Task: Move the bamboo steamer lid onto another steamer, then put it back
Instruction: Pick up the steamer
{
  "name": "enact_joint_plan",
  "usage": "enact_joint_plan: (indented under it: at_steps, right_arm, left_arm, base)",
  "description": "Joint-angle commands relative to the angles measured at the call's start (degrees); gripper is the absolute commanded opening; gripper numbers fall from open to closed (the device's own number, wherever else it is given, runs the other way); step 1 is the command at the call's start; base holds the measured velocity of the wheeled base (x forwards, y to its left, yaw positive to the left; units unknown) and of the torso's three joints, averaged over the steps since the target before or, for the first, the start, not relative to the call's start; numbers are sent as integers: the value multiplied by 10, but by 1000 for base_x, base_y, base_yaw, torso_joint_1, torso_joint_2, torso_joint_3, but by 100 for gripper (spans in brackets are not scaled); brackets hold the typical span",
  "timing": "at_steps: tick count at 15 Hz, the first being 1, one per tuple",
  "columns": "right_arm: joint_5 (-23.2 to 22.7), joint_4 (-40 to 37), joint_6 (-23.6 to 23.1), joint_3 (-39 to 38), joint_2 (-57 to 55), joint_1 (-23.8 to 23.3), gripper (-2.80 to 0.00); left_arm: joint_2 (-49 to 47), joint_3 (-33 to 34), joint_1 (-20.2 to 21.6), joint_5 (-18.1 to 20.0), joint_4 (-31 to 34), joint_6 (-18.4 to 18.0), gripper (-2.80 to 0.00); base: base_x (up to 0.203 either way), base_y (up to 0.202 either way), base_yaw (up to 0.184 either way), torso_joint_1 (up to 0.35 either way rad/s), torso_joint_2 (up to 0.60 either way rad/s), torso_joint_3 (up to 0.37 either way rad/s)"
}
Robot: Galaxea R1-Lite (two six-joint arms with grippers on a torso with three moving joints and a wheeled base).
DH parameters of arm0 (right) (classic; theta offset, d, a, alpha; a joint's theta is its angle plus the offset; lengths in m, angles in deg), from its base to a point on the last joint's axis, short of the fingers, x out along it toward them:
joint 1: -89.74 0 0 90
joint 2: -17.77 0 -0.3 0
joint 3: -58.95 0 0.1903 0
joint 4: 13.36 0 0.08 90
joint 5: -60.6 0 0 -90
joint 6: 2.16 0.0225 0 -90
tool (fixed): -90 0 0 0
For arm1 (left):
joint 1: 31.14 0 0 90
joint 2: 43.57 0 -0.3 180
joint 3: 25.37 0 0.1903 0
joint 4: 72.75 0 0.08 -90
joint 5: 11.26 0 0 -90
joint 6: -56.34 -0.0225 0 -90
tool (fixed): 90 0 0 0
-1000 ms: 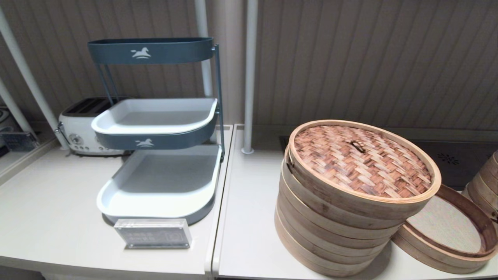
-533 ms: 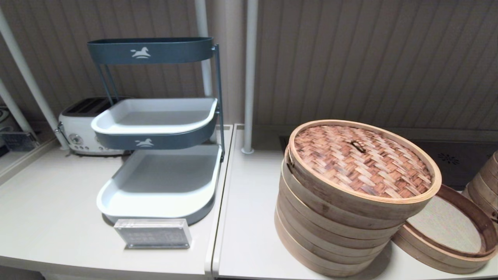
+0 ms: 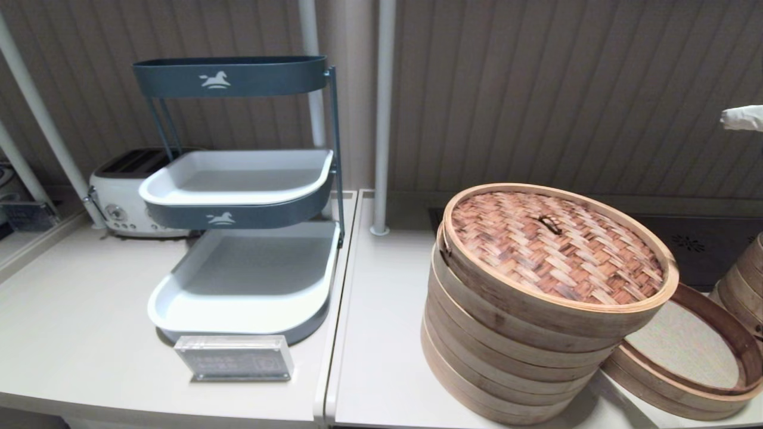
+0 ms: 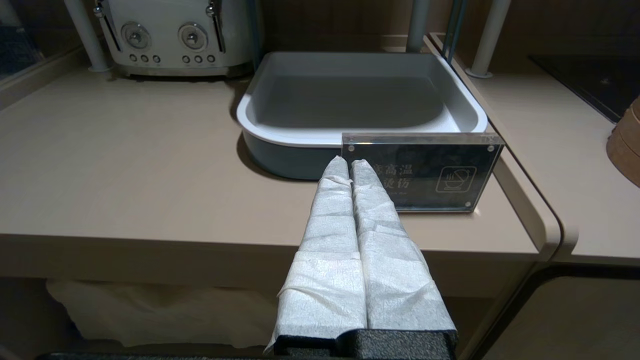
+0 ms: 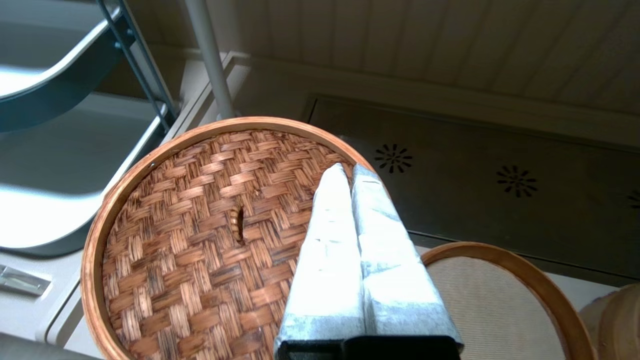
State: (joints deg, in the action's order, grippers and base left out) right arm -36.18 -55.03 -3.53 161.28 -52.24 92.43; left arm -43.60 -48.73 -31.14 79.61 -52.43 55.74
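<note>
Bamboo steamer lid (image 3: 557, 247): seated on the tall steamer stack (image 3: 506, 357), at 3 o'clock on the tabletop (image 3: 381, 333). Low steamer (image 3: 691, 351): open, pale liner showing, touching the stack's base at its 4 o'clock. Right gripper (image 5: 348, 172): cloth-wrapped fingers pressed together, empty, hanging higher than the lid and off to its right, apart from it. Left gripper (image 4: 348, 164): fingers together, empty, low at the tabletop's near edge before an acrylic sign (image 4: 422, 172). Three-tier tray rack (image 3: 238, 190) at 10 o'clock; toaster (image 3: 122, 196) behind it.
</note>
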Motion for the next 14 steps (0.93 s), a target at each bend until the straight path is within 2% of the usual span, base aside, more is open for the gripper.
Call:
enact_joint_plan:
  at_steps: [1,5,9,10,14]
  right_arm:
    - [-10,-12,0,38,-73,0,-280]
    - [-46,-25,0,79,-144,4,-280]
    - [-48,-20,0,88,-175,26,-280]
    - [-47,-20,0,91,-181,36,-3]
    - [-43,-20,-2,92,-200,67,0]
  left_arm:
    - [0,16,0,0,0,0,-280]
    - [0,16,0,0,0,0,-280]
    - [0,16,0,0,0,0,-280]
    - [0,16,0,0,0,0,-280]
    - [0,16,0,0,0,0,-280]
  base:
    - [0,0,0,0,0,0]
    - [0,0,0,0,0,0]
    - [0,0,0,0,0,0]
    - [0,0,0,0,0,0]
    - [0,0,0,0,0,0]
